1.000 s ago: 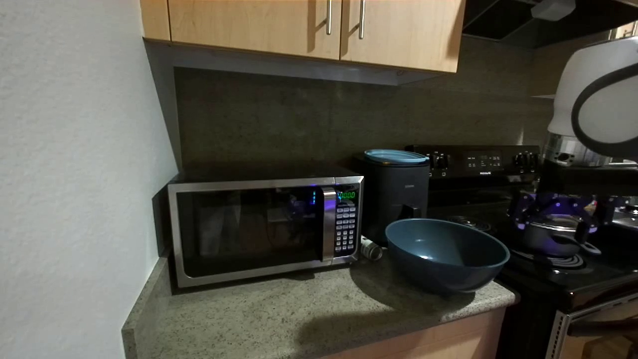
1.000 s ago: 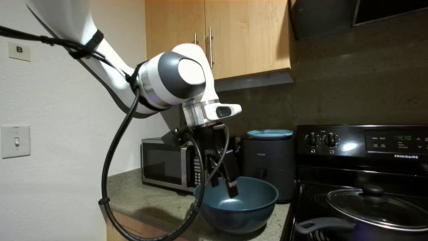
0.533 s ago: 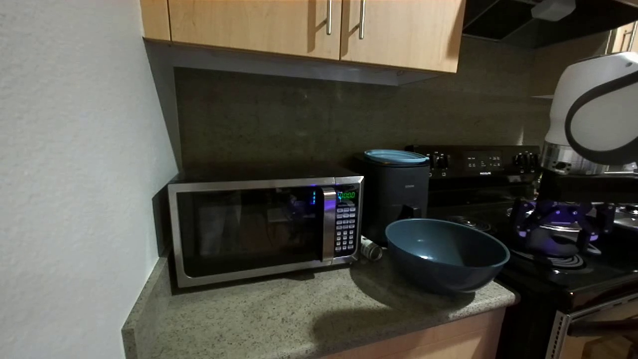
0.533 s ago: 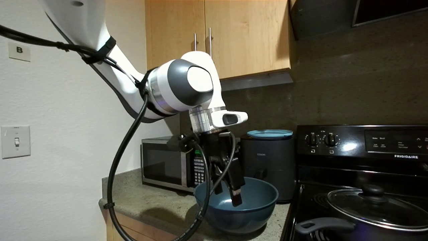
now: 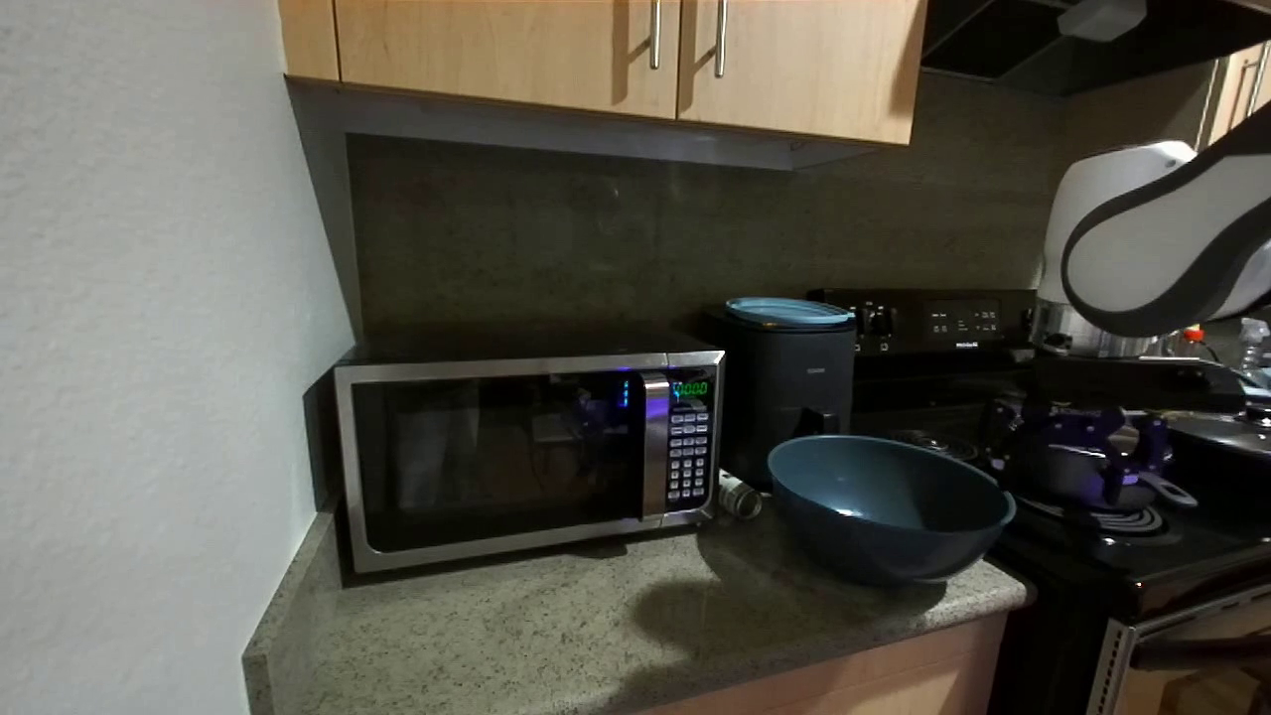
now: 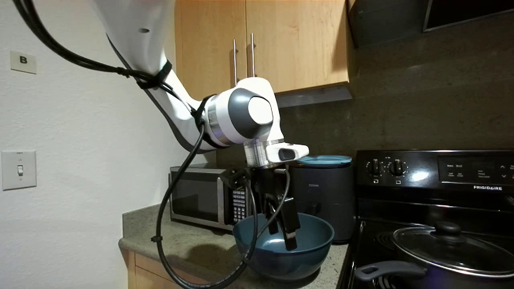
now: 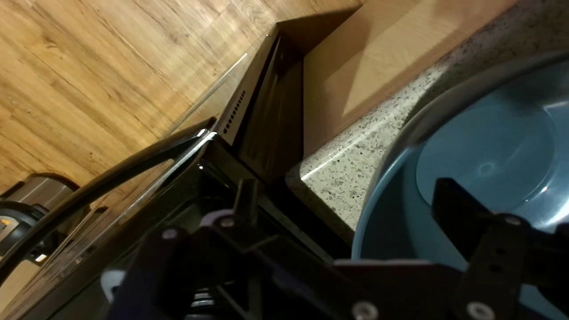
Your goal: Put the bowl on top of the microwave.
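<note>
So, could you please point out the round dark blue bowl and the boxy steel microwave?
Round dark blue bowl (image 5: 889,501), in an exterior view: inner surface.
Boxy steel microwave (image 5: 526,459), in an exterior view: dark glass door.

The claw (image 6: 282,237) has dropped a bit lower and slid right in an exterior view, with the arm (image 6: 225,116) above it and the cable loop (image 6: 159,224) on its left tagging along. In an exterior view that shift reads as leftward, and a red cap (image 5: 1194,335) plus a clear bottle (image 5: 1253,338) just popped into sight up and right of the claw.
</note>
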### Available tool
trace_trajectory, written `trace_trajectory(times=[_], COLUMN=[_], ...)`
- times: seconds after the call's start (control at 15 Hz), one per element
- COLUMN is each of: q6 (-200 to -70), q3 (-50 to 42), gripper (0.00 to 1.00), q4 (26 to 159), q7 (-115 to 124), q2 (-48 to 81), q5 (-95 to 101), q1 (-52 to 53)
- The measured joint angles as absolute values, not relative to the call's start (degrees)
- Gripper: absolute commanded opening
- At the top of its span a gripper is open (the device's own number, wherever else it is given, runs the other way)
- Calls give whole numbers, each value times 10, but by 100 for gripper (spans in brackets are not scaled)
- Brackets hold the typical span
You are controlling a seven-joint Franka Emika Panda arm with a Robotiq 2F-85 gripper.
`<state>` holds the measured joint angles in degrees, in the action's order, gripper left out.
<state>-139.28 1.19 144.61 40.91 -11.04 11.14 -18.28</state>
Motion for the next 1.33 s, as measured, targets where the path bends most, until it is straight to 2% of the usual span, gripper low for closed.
trace_trajectory(times=[0.53,0.6,0.73,1.33], q6=[-1398,-1397,-1394,-1344], q3=[-49,-56,-67,-90], gripper=[100,75,67,7], q4=[1332,1323,1309,1272], q7=[439,439,439,439], q2=[40,50,67,87], q5=[83,74,57,-10], q1=[-136,-131,-123,-110])
